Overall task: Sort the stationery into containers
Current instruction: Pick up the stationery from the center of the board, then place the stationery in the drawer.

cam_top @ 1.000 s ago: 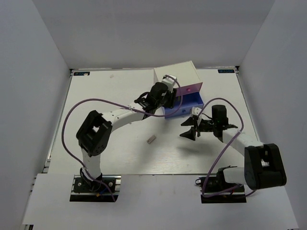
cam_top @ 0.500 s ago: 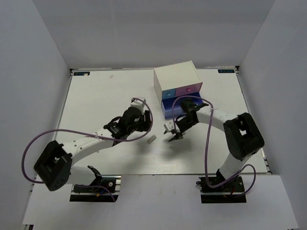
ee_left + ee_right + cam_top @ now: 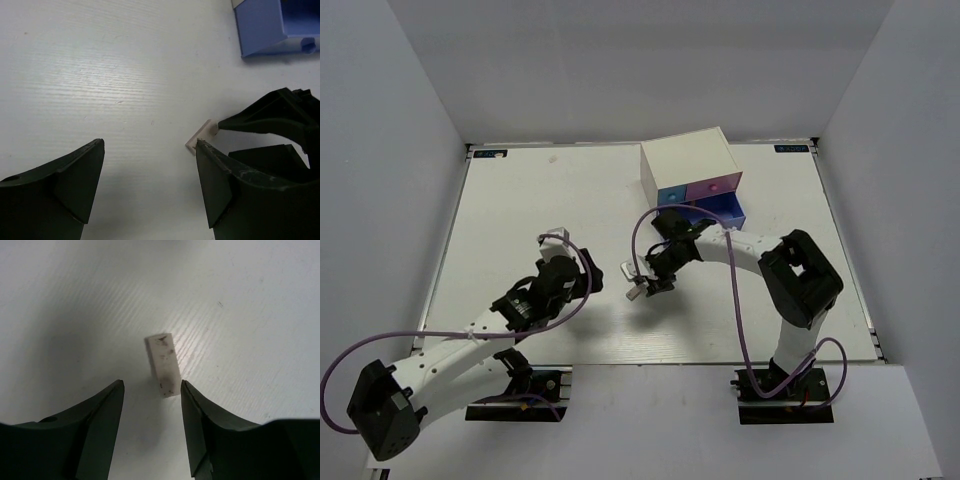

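Note:
A small tan eraser [image 3: 634, 294] lies flat on the white table in front of the cabinet. In the right wrist view the eraser [image 3: 163, 365] sits just beyond my open right gripper [image 3: 151, 387], near the right fingertip and not gripped. In the top view the right gripper [image 3: 646, 287] hovers at the eraser. My left gripper [image 3: 580, 277] is open and empty to the eraser's left. The left wrist view shows that gripper [image 3: 150, 150], the eraser [image 3: 200, 137] and the right gripper's fingers [image 3: 270, 120]. The highlighters and the other erasers are out of view.
The white cabinet [image 3: 685, 160] stands at the back centre with a light blue drawer [image 3: 672, 195] and a pink drawer [image 3: 720, 185] shut. The periwinkle drawer [image 3: 725, 212] is pulled open; it also shows in the left wrist view [image 3: 260, 25]. White walls enclose the table.
My left arm has drawn back from the cabinet toward the near left. My right arm has swung left from beside the periwinkle drawer to the tan eraser.

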{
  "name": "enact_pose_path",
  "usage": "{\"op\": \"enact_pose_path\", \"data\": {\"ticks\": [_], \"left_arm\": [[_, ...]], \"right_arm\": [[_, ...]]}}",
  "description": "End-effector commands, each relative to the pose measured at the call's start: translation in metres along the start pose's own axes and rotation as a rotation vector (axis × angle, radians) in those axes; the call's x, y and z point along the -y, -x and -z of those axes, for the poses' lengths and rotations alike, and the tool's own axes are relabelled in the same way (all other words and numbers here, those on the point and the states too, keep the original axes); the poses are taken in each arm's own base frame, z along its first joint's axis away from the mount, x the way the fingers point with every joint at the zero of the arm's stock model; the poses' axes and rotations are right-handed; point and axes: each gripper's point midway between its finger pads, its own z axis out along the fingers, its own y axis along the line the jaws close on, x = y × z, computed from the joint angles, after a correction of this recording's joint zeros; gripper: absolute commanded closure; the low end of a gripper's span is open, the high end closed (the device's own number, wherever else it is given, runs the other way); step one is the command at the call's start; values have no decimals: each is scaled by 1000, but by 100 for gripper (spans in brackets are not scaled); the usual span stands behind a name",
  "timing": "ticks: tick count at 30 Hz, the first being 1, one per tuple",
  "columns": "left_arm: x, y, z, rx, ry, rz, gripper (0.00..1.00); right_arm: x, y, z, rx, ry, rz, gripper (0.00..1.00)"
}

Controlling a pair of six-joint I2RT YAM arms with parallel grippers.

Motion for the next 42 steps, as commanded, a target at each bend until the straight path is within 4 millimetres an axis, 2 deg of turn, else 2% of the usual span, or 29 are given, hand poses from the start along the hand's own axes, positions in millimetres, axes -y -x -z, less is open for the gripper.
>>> {"op": "enact_pose_path", "data": {"ticks": [1,4,5,7,10,12,13,14,16,17,19,22,23,24,25,26,27,28,34,38,39,42], "left_arm": [[-17,-5,6,5,53,49,16],[-24,-7,8,10,75,61,16],[-23,-5,10,17,68,66,16],[-27,-7,11,19,79,71,16],[-27,-4,14,26,72,77,16],[-30,-8,14,22,76,83,16],[-29,-6,16,29,69,87,16],[-31,-9,15,23,75,83,16],[-31,-7,16,29,69,87,16],[-30,-6,17,35,64,92,16],[-32,-9,16,29,69,87,16],[-31,-8,16,35,64,92,16],[-31,-8,16,35,64,92,16],[-32,-12,15,21,62,88,16],[-30,-10,15,29,54,93,16],[-30,-10,15,29,54,93,16],[-30,-12,14,30,53,94,16],[-27,-11,14,31,37,100,16],[-25,-13,10,19,35,78,16],[-24,-14,9,13,29,69,16],[-24,-14,9,13,29,69,16],[-22,-13,9,19,23,73,16]], "right_arm": [[20,-1,-5,-45,-48,-43,44],[27,1,-9,-60,-26,-18,44],[18,0,-11,-71,12,-38,44],[19,1,-17,-75,42,2,46],[4,-6,-21,-104,102,-1,47],[-1,-9,-25,-119,126,4,53],[-2,-10,-24,-122,132,5,58],[-6,-10,-25,-123,145,3,69],[-8,-9,-22,-121,153,-2,81],[-8,-7,-19,-114,152,-5,92],[-12,7,-12,-73,152,-27,99],[3,23,7,-44,44,-58,100],[12,31,22,-50,-51,-26,100],[28,30,30,-68,-149,-56,100],[33,26,33,-70,-209,-93,100],[35,31,46,-72,-266,-87,100],[42,19,57,-127,-334,-136,100],[50,16,65,-126,-393,-172,100],[71,9,126,-119,-625,-263,100],[83,-5,153,-132,-745,-321,100],[87,-17,161,-151,-775,-349,100],[94,-32,181,-166,-828,-378,100]]}}
